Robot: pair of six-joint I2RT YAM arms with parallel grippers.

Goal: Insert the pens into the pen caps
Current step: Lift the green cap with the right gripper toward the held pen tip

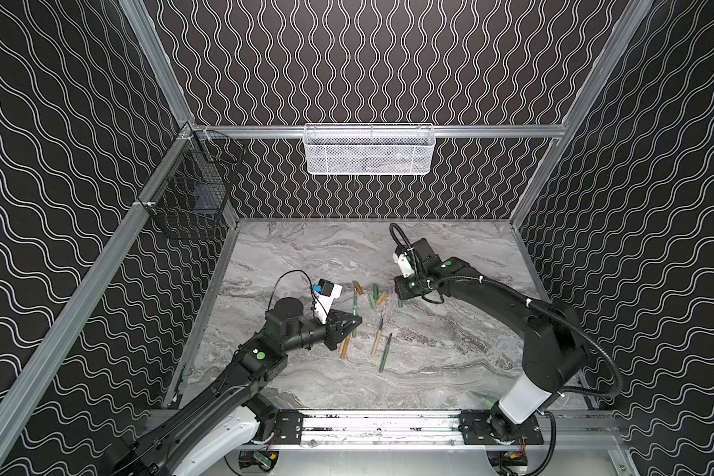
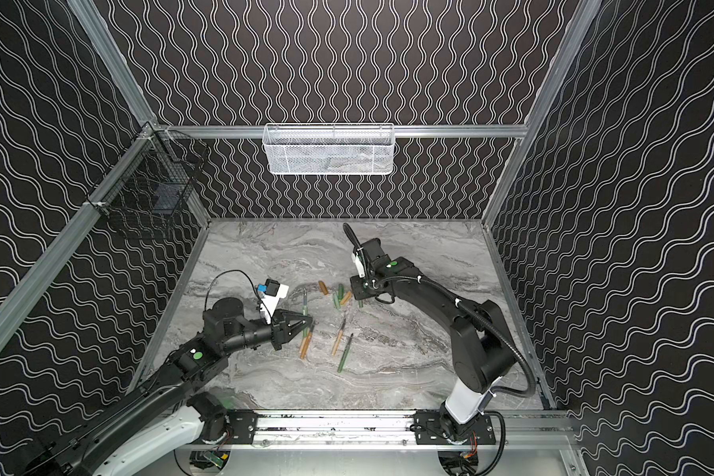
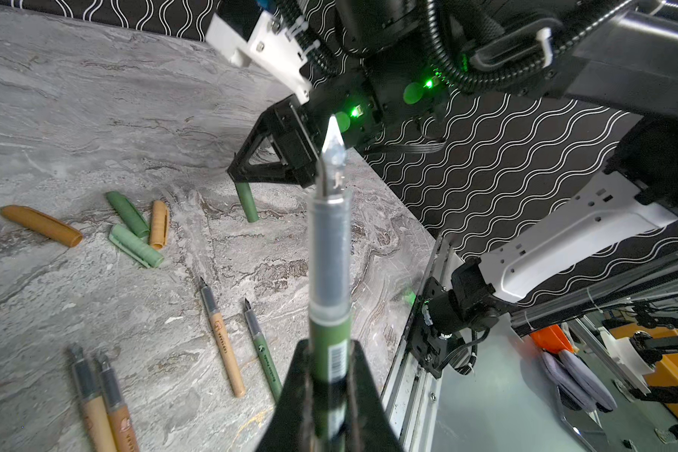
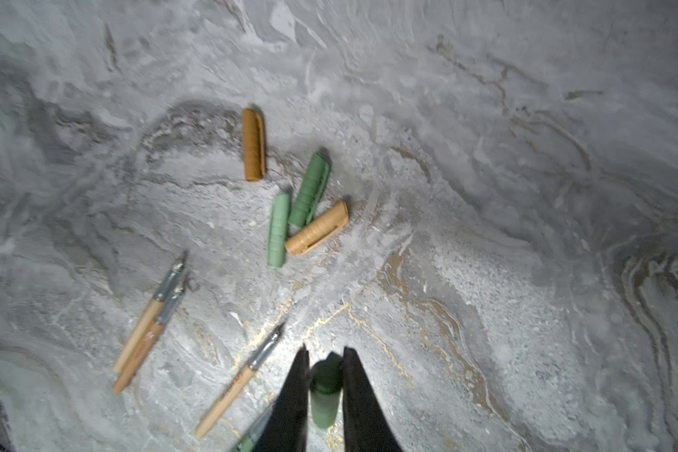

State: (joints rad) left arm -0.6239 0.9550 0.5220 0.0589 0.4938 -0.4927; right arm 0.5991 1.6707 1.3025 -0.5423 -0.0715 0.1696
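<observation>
Nearest on the marble worktop (image 1: 306, 255) lies a loose green pen (image 1: 385, 354), with a tan pen (image 1: 376, 338) just left of it. Further left, two tan pens (image 1: 345, 346) lie side by side, partly under the left claw (image 1: 357, 321). That claw is clamped on the held green pen (image 3: 329, 274) by its barrel, nib pointing far. Beyond, three caps (image 1: 372, 302) touch in a cluster, with a lone tan cap (image 1: 358, 287) to their left. Just right of the cluster, the right claw (image 4: 326, 352) grips a dark green cap (image 4: 325, 395) that sticks down toward the worktop.
</observation>
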